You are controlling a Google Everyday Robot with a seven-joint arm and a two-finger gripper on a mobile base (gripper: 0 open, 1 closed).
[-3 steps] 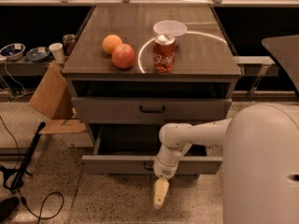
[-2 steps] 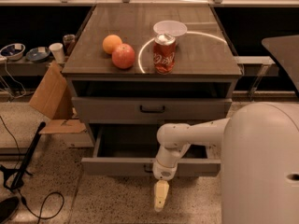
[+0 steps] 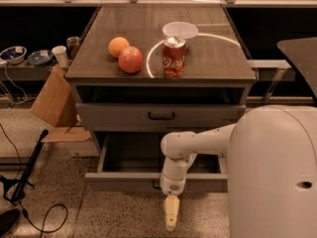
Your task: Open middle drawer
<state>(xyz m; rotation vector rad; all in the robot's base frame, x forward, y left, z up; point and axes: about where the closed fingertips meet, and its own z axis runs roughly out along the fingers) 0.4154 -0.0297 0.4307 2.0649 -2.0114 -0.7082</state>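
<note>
One gripper [image 3: 171, 213] is all I have on this rig, and it hangs nearest to me, pointing down at a slant at the speckled floor [image 3: 114, 214] just in front of the cabinet [image 3: 81, 76]. Its pale fingers [image 3: 171, 219] are wide open, and they hold nothing. The white arm [image 3: 198, 143] bends in from the robot's bulky body [image 3: 272, 172] at the cabinet's right front corner, and its wrist crosses the front panel of the middle drawer [image 3: 124, 181]. That drawer stands well out from the cabinet, its deep grey inside open to view, and the gripper is at its front, pulling it further open. Above it in the cabinet I see a closed drawer [image 3: 114, 117] with a small black handle [image 3: 161, 116] at its centre. On the cabinet top, a red soda can [image 3: 174, 57] stands upright near the front edge, with an apple [image 3: 131, 60] to its left touching an orange [image 3: 118, 46] behind it. A white bowl [image 3: 180, 29] sits just behind the can. Leaning by the cabinet's left side is a piece of cardboard [image 3: 52, 103].
</note>
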